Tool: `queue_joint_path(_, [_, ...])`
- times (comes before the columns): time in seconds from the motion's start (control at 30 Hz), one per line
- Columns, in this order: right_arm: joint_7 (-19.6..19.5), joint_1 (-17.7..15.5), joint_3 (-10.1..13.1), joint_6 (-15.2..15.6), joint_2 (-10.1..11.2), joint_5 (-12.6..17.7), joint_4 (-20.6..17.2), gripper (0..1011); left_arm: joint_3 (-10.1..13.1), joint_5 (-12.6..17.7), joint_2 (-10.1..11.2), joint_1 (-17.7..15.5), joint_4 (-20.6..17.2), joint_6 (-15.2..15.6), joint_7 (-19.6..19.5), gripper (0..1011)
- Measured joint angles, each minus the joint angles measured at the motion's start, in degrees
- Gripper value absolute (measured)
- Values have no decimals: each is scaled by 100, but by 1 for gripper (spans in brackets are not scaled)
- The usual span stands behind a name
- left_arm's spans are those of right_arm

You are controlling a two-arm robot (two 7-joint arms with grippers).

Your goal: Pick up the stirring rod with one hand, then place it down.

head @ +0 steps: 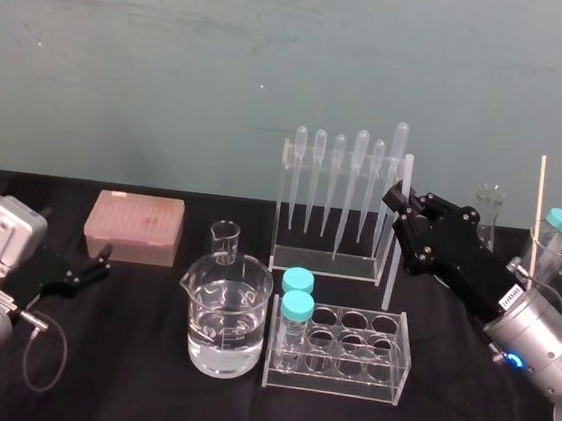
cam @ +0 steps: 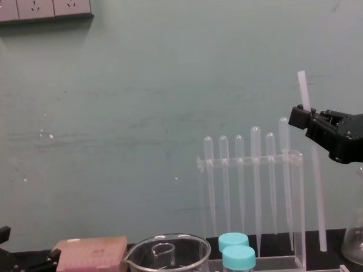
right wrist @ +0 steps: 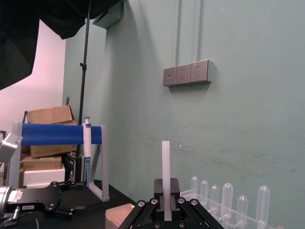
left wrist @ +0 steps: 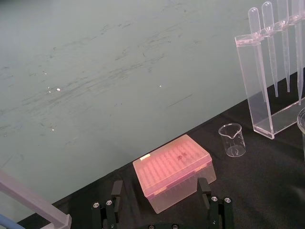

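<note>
**Where is the rod?**
The rod [head: 397,233] is thin, straight and milky white. It stands almost upright just beside the right end of the pipette rack [head: 283,206]. It is also just past the far right corner of the tube rack [head: 343,383].

**What is holding it?**
The right gripper [head: 400,197], black and boxy, reaches in from the right. Its fingers are pinched on the rod high up its length. A short piece sticks up above the fingers, and most of the rod hangs below them.

**Is the lower end resting on the table?**
I cannot tell. In the chest view the lower end comes down close to the black table [head: 142,387]. Whether it touches or hangs just clear is not plain.

**And the other arm?**
The left gripper [head: 105,260] sits low at the left of the table, near a pink box [head: 134,225]. Its fingers are spread apart with nothing between them.

**What else is close by?**
A beaker [head: 228,316] part full of clear liquid stands just left of the tube rack. Two blue-capped tubes [head: 297,308] stand in that rack's left end. Clear pipettes hang in a row in the pipette rack.
</note>
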Motion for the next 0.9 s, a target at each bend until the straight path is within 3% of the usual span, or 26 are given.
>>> queue_joint_path(0.9, [0, 0, 0, 0, 0, 0, 0, 69, 0, 0, 0, 0, 0, 0, 0, 1000])
